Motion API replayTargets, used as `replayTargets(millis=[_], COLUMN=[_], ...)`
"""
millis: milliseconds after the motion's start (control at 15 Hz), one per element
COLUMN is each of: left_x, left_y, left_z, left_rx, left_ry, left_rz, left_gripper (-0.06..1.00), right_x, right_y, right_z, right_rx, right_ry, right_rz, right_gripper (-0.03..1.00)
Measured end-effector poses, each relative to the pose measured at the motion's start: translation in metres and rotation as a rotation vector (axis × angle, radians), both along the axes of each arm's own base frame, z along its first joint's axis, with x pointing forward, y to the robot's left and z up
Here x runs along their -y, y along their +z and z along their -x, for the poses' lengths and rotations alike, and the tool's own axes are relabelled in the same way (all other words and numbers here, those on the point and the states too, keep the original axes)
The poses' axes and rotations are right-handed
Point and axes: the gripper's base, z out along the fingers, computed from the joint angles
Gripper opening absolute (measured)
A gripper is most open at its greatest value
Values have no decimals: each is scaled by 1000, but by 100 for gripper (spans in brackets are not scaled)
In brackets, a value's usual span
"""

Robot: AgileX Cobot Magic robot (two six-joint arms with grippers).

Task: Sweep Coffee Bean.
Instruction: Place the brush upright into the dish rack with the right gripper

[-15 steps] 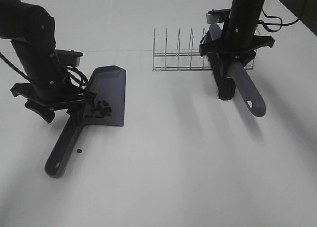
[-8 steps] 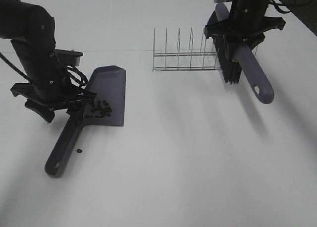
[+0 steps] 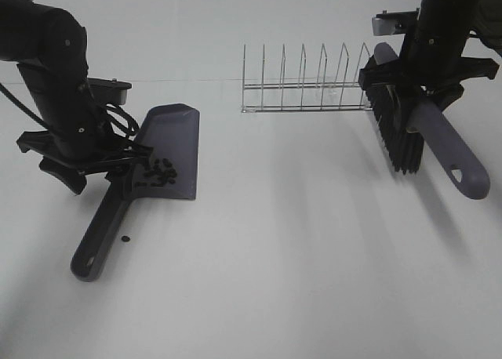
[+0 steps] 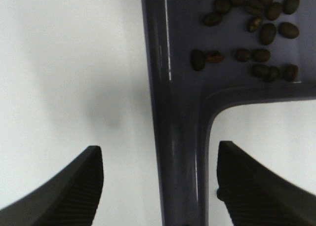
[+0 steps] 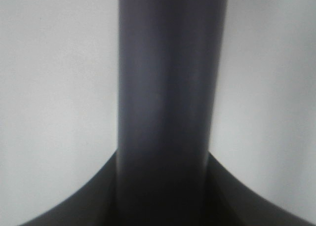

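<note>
At nine o'clock of the table (image 3: 259, 281) stands the left arm, its left gripper (image 4: 160, 186) open, a jaw on either side of the dustpan (image 3: 169, 151) handle and clear of it, so nothing is held there. Its pan lies flat with the handle running toward seven o'clock. The beans (image 3: 159, 173) sit heaped in the pan's near corner, at about six o'clock of the scoop; the left wrist view shows roughly seventeen of them, some cut off by the frame edge. One stray bean (image 3: 125, 237) lies on the table just beside the handle, at its four o'clock side, well apart from the heap.

At one o'clock of the table's middle stands one wire rack (image 3: 306, 85), empty, with seven upright prongs by my count.

At three o'clock the right gripper (image 3: 420, 88) is clamped on the one brush (image 3: 423, 139), taken near the head end of the handle, bristles hanging down above the table and the handle tail pointing to five o'clock.

The beans look light, hard and smooth, so they would likely roll and skitter at a touch; too small for the jaws, they are better driven by bristles than pinched. The pan looks stiff and light; its handle is the place to grip it.
</note>
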Motion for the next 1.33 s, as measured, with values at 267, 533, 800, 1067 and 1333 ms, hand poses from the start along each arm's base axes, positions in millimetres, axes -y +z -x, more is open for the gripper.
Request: replayTargets(millis=[267,533,800,1067,1333], left_x=[0,0,0,0,0], left_y=[0,0,0,0,0], left_z=[0,0,0,0,0], left_rx=[1,2,2,3,3], left_ry=[0,0,0,-1,-1], left_rz=[0,1,1,2,3], left_gripper=[63,63,63,63,63], right_x=[-4,-26,-25,-26,-29], right_y=[-16,-17,-34,-35,-36], right_z=[-2,-21,-34,-50,-70], right_rx=[-38,21,23,67,131], right_ry=[-5,35,34,34,35], right_rz=[-6,3,46,51,48], right_gripper=[31,31,31,31,31])
